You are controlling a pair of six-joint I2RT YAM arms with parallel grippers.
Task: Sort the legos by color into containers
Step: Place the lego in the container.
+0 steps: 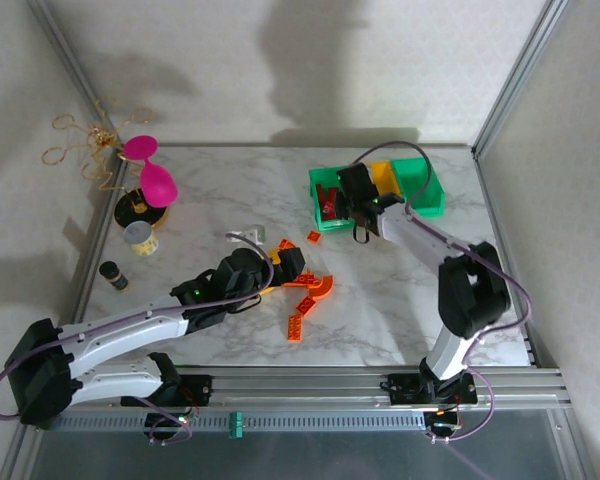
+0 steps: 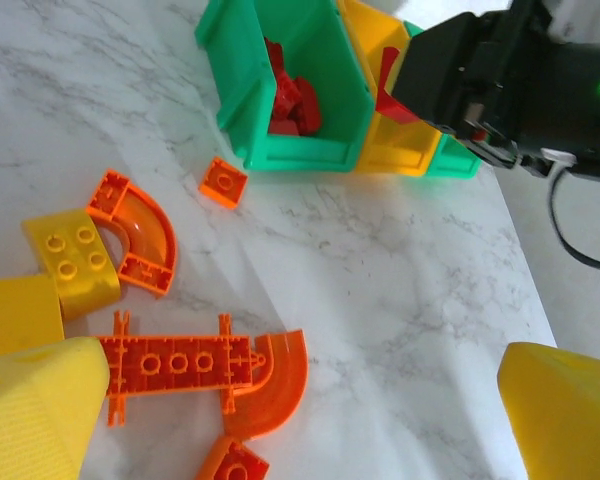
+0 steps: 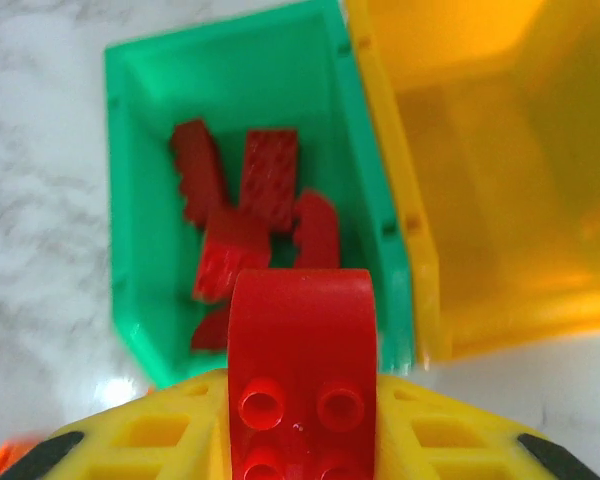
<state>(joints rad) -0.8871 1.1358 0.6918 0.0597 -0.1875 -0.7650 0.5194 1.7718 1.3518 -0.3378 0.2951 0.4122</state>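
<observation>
The surface [image 1: 380,300] is glossy white marble-patterned sheet with grey veins. At its far right stands a row of joined smooth plastic bins, open-topped with sloping walls. The left green bin [image 3: 130,200] sits against the translucent yellow bin [image 3: 500,200], and another green bin [image 1: 427,190] lies beyond that.

The right claw [image 3: 300,430] is closed on a red arched brick [image 3: 300,340]. The brick is shiny, its top rounded, with round studs at the near end. It is pinched between the ribbed yellow fingers [image 3: 160,440] above the green bin's near wall. Inside that bin lie several red bricks [image 3: 270,175], studded and heaped loosely.

The left claw [image 1: 286,263] hangs with jaws spread wide, gripping nothing, low over loose bricks on the surface. Below it are an orange quarter-curve piece [image 2: 140,235] touching a rounded yellow four-stud brick [image 2: 75,255], a long orange plate [image 2: 180,365] with its ribbed underside up beside a curved end, and a small square orange brick [image 2: 223,182] just before the green bin.
</observation>
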